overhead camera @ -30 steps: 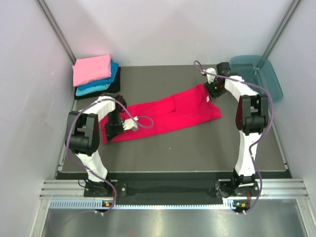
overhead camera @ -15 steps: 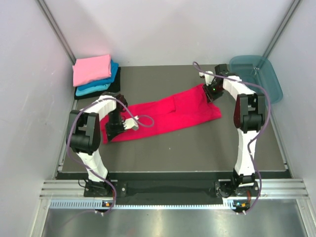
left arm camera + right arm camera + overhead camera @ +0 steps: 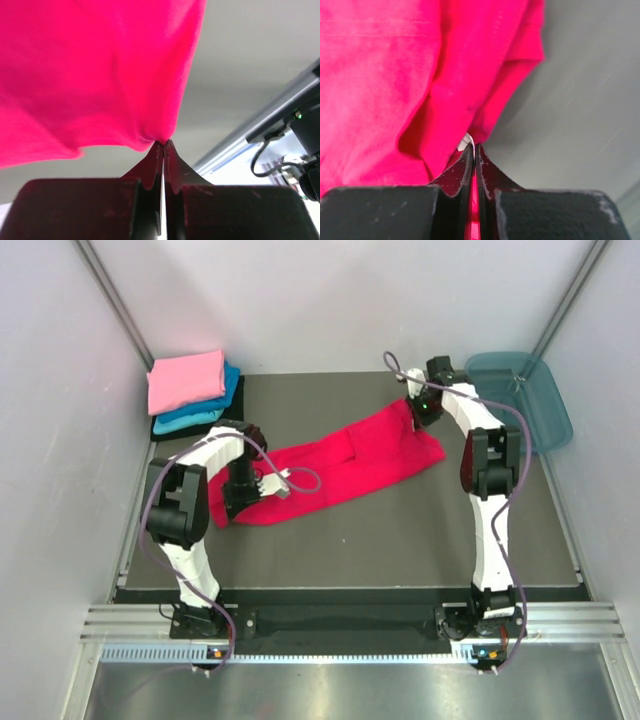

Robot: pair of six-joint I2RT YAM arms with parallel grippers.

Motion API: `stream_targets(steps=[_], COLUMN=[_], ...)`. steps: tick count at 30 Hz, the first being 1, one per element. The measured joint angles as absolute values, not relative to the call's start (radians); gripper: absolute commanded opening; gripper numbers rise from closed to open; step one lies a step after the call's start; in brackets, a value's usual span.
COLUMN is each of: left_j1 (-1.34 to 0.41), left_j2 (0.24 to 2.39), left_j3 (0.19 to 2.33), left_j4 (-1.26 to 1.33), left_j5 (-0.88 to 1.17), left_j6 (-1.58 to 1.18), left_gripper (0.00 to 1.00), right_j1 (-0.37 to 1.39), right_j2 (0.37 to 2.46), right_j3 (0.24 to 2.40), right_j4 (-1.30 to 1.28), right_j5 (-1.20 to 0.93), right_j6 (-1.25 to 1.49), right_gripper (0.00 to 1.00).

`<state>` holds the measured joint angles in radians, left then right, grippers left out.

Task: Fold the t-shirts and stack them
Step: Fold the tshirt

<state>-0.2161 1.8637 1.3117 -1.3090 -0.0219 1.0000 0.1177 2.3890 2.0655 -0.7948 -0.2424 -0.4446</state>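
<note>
A crimson-red t-shirt (image 3: 340, 465) lies stretched in a long band across the dark mat. My left gripper (image 3: 240, 502) is shut on its left end; in the left wrist view the fingertips pinch a peak of red cloth (image 3: 100, 75). My right gripper (image 3: 418, 410) is shut on the far right corner, with red fabric (image 3: 385, 80) and a white label caught between the pads. A folded stack sits at the back left: pink t-shirt (image 3: 186, 381) on top, turquoise t-shirt (image 3: 205, 412) under it, black t-shirt (image 3: 190, 426) at the bottom.
A translucent teal plastic tub (image 3: 525, 390) stands at the back right beside the right arm. White walls close in on both sides. The metal rail (image 3: 340, 625) with both arm bases runs along the near edge.
The right gripper went from open to shut on the shirt's far right corner and shifted a little back. The left gripper moved slightly right and away with its end.
</note>
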Motion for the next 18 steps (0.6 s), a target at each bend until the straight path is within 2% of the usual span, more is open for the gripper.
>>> stream_targets(steps=[5, 18], left_j1=[-0.316, -0.622], left_j2=[1.890, 2.033], left_j3=[1.369, 1.470], left_j4=[-1.308, -1.314], left_j5=[0.033, 0.180], left_j6=[0.998, 0.987], left_gripper=[0.00, 0.00], right_j1=[0.149, 0.246], right_j2=[2.549, 2.606], right_j3=[2.325, 2.344], right_j4=[-0.733, -0.347], right_j5=[-0.173, -0.072], right_j6=[-0.463, -0.486], right_gripper=[0.00, 0.00])
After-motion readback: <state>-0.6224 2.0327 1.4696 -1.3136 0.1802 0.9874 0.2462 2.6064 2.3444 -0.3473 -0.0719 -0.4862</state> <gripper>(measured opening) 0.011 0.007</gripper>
